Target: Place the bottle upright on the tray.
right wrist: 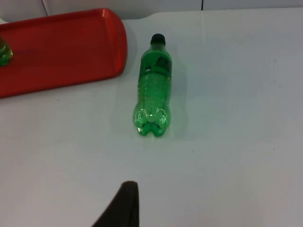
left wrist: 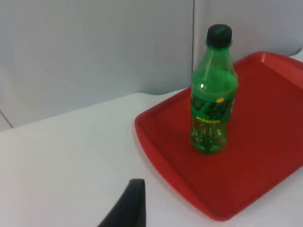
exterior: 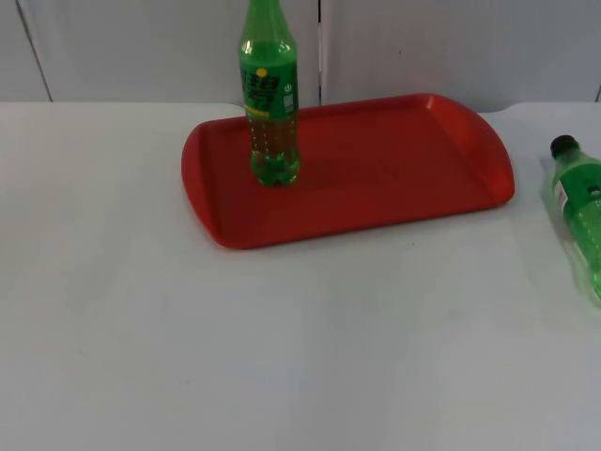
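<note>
Next, you need the right end effector, grip unreadable, to lift the lying green plastic bottle (right wrist: 153,85) onto the red plastic tray (exterior: 404,169) beside the upright green bottle (exterior: 270,103).

Lab: white table (exterior: 282,357), grey partition (exterior: 141,47)

We see one upright bottle (exterior: 270,94) standing on the tray's (exterior: 413,160) left part; its right part lies bare. A second bottle (right wrist: 154,85) lies on the tabletop (exterior: 282,348) beside the tray, seemingly just apart, with open tabletop around it.
</note>
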`<move>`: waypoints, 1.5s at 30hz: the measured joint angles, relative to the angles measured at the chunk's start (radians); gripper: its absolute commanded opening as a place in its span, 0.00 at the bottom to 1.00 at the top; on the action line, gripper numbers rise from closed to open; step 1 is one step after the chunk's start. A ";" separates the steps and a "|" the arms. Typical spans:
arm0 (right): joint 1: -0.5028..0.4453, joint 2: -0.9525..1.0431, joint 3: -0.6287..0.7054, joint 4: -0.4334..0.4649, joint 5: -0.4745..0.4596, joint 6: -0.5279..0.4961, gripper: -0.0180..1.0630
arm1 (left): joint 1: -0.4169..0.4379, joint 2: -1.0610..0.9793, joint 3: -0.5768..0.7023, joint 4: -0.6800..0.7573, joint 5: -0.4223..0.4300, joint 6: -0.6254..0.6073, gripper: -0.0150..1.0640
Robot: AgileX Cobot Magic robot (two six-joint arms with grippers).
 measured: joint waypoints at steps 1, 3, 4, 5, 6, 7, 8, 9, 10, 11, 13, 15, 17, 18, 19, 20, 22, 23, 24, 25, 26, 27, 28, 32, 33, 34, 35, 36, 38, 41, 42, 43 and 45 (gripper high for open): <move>0.000 0.000 0.000 0.000 0.000 0.000 0.99 | 0.000 -0.015 0.000 0.000 0.020 0.000 0.99; 0.000 0.000 0.000 0.000 0.000 0.000 0.99 | 0.000 -0.038 0.000 -0.003 0.053 0.000 0.99; 0.000 0.000 0.000 0.000 0.000 0.000 0.99 | 0.000 -0.049 0.000 -0.003 0.070 0.000 0.99; 0.000 0.000 0.000 0.000 0.000 0.000 0.99 | 0.000 -0.064 0.000 -0.003 0.089 0.000 0.99; 0.000 0.000 0.000 0.000 0.000 0.000 0.99 | 0.000 -0.079 0.000 -0.005 0.106 0.000 0.99; 0.000 0.000 0.000 0.000 0.000 0.000 0.99 | 0.000 -0.079 0.000 -0.005 0.106 0.000 0.99; 0.000 0.000 0.000 0.000 0.000 0.000 0.99 | 0.000 -0.094 0.000 -0.007 0.122 0.000 0.99; 0.000 0.000 0.000 0.000 0.000 0.000 0.99 | 0.000 -0.108 0.000 -0.009 0.136 0.000 0.99; 0.000 0.000 0.000 0.000 0.000 0.000 0.99 | 0.000 -0.124 0.000 -0.015 0.154 0.000 0.99; 0.000 0.000 0.000 0.000 0.000 0.000 0.99 | 0.000 -0.140 0.000 -0.017 0.171 0.002 0.99; 0.000 0.000 0.000 0.000 0.000 0.000 0.99 | 0.000 -0.158 0.000 -0.022 0.187 0.005 0.99; 0.000 0.000 0.000 0.000 0.000 0.000 0.99 | 0.000 -0.192 0.000 -0.034 0.215 0.014 0.99; 0.000 0.000 0.000 0.000 0.000 0.000 0.99 | 0.000 -0.229 0.000 -0.045 0.236 0.025 0.99; 0.000 0.000 0.000 0.000 0.000 0.000 0.99 | 0.000 -0.229 0.000 -0.045 0.236 0.025 0.99; 0.000 0.000 0.000 0.000 0.000 0.000 0.99 | 0.000 -0.249 0.000 -0.052 0.245 0.025 0.99; 0.000 0.000 0.000 0.000 0.000 0.000 0.99 | 0.000 -0.270 0.000 -0.056 0.257 0.025 0.99; 0.000 0.000 0.000 0.000 0.000 0.000 0.99 | 0.000 -0.317 0.000 -0.068 0.285 0.044 0.99; 0.000 0.000 0.000 0.000 0.000 0.000 0.99 | 0.000 -0.317 0.000 -0.068 0.285 0.044 0.99; 0.000 0.000 0.000 0.000 0.000 0.000 0.99 | 0.000 -0.338 0.000 -0.074 0.298 0.057 0.99; 0.000 0.000 0.000 0.000 0.000 0.000 0.99 | 0.000 -0.359 0.000 -0.086 0.313 0.070 0.99; 0.000 0.000 0.000 0.000 0.000 0.000 0.99 | 0.000 -0.375 0.000 -0.097 0.326 0.080 0.99; 0.000 0.000 0.000 0.000 0.000 0.000 0.99 | 0.000 -0.395 0.000 -0.108 0.337 0.089 0.99; 0.000 0.000 0.000 0.000 0.000 0.000 0.99 | 0.000 -0.395 0.000 -0.108 0.337 0.089 0.99; 0.000 0.000 0.000 0.000 0.000 0.000 0.99 | 0.000 -0.465 0.000 -0.137 0.387 0.100 0.99; 0.000 0.000 0.000 0.000 0.000 0.000 0.99 | 0.000 -0.481 0.000 -0.146 0.396 0.107 0.99; 0.000 0.000 0.000 0.000 0.000 0.000 0.99 | 0.000 -0.481 0.000 -0.146 0.396 0.107 0.99; 0.000 0.000 0.000 0.000 0.000 0.000 0.99 | 0.000 -0.495 0.000 -0.150 0.405 0.115 0.99; 0.000 0.000 0.000 0.000 0.000 0.000 0.99 | 0.000 -0.512 0.000 -0.157 0.420 0.128 0.99; 0.000 0.000 0.000 0.000 0.000 0.000 0.99 | 0.000 -0.543 0.000 -0.166 0.451 0.151 0.99; 0.000 0.000 0.000 0.000 0.000 0.000 0.99 | 0.000 -0.580 0.000 -0.173 0.473 0.166 0.99; 0.000 0.000 0.000 0.000 0.000 0.000 0.99 | 0.000 -0.599 0.000 -0.174 0.486 0.168 0.99; 0.000 0.000 0.000 0.000 0.000 0.000 0.99 | 0.000 -0.615 0.000 -0.174 0.496 0.171 0.99; 0.000 0.000 0.000 0.000 0.000 0.000 0.99 | 0.000 -0.650 0.000 -0.176 0.511 0.175 0.99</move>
